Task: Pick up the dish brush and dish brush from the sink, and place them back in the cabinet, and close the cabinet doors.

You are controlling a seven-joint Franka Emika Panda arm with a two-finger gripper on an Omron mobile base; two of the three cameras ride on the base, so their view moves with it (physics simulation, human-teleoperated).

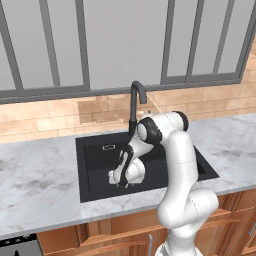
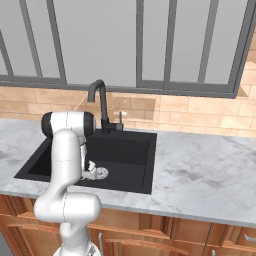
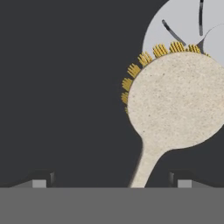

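A tan dish brush (image 3: 175,100) with a round head and short yellow bristles lies on the floor of the black sink (image 1: 97,152), its head partly over the silver drain (image 3: 183,26). My gripper (image 3: 111,181) hangs open just above it, and the handle runs down between the two fingertips (image 3: 39,181), nearer the right one, touching neither. From the base cameras the gripper (image 1: 120,177) sits low inside the basin (image 2: 132,155), near the drain (image 2: 101,173). The cabinet and the cabinet doors are in view.
The tall black faucet (image 1: 135,102) rises behind the basin, close to the arm's elbow. Marble counter (image 1: 35,175) runs on both sides of the sink, wider on the right (image 2: 200,170). Wooden drawer fronts (image 2: 150,230) sit below.
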